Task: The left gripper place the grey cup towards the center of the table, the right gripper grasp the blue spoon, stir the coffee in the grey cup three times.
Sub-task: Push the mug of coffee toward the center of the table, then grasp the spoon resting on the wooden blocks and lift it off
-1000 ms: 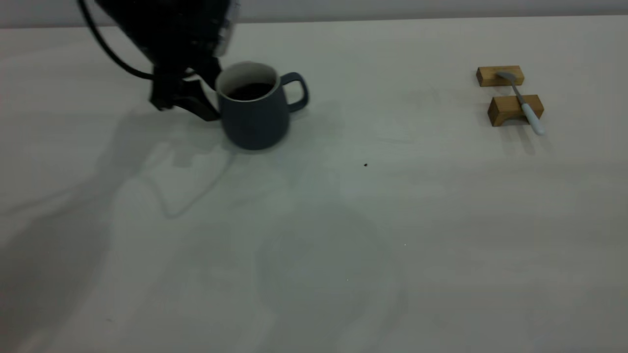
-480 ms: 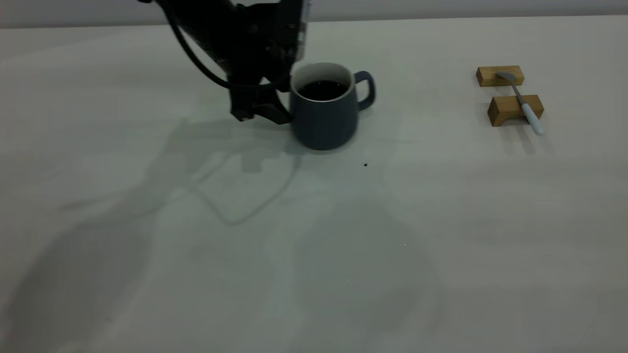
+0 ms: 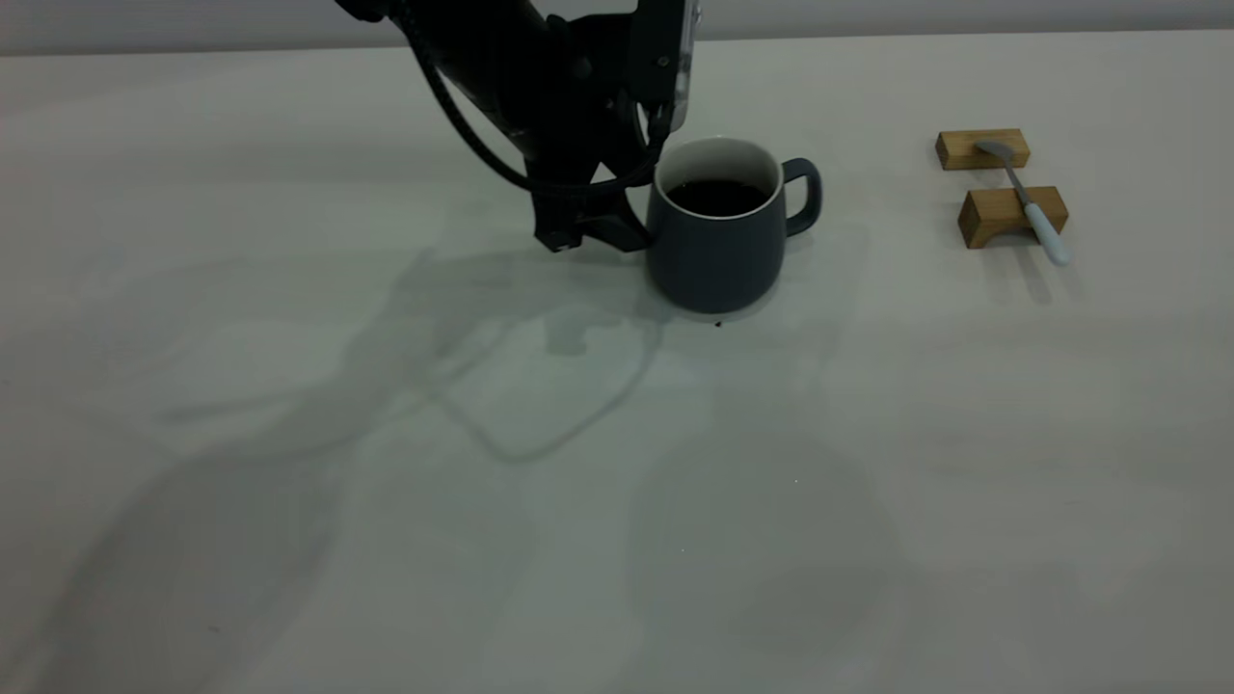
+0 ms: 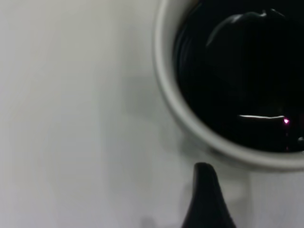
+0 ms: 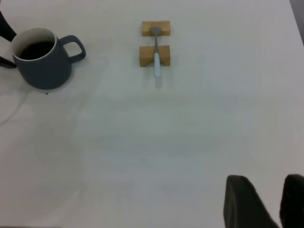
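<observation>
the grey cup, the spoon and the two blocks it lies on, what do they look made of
The grey cup: probably glazed ceramic, with a matte dark blue-grey outside, a smooth white inside and thick walls. The blue spoon: dull grey metal bowl and neck; the pale blue handle looks like plastic, or perhaps a coating. The two blocks: wood, honey-brown and unpainted, faint grain.

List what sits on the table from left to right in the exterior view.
Left tool → grey cup with coffee → two wooden blocks, the blue spoon lying across them.
</observation>
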`<state>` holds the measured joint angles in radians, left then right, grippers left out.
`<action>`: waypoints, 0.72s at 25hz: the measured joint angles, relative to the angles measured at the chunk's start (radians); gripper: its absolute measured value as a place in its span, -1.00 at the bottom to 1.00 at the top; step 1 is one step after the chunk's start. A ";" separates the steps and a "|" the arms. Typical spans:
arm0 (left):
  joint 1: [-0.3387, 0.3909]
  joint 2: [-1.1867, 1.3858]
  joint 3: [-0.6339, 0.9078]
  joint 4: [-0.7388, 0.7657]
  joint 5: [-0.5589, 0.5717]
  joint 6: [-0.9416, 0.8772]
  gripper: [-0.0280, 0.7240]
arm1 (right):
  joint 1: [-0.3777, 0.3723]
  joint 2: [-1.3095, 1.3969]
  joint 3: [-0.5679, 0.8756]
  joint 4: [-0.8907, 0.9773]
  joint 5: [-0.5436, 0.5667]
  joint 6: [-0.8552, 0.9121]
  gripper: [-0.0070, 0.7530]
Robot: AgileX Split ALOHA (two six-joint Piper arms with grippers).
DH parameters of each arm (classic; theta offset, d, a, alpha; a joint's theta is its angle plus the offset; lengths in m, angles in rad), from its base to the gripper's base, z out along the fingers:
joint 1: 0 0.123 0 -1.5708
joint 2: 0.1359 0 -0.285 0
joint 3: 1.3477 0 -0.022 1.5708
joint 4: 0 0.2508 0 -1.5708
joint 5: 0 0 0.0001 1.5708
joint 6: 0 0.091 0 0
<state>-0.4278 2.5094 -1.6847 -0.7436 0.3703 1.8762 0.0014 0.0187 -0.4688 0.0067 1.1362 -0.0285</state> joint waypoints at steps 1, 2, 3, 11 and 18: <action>0.000 0.000 0.000 -0.010 -0.007 0.001 0.63 | 0.000 0.000 0.000 0.000 0.000 0.000 -0.36; 0.000 0.000 0.000 -0.014 -0.011 0.001 0.63 | 0.000 0.000 0.000 0.000 0.000 0.000 -0.36; 0.000 0.000 0.000 -0.014 -0.013 0.002 0.63 | 0.000 0.000 0.000 0.000 0.000 0.000 -0.36; 0.078 -0.060 0.001 0.082 0.113 -0.186 0.63 | 0.000 0.000 0.000 0.000 0.000 0.000 -0.36; 0.154 -0.309 0.001 0.333 0.460 -0.781 0.63 | 0.000 0.000 0.000 0.000 0.000 0.000 -0.36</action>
<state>-0.2740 2.2006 -1.6836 -0.4102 0.8308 1.0952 0.0014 0.0187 -0.4688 0.0067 1.1362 -0.0285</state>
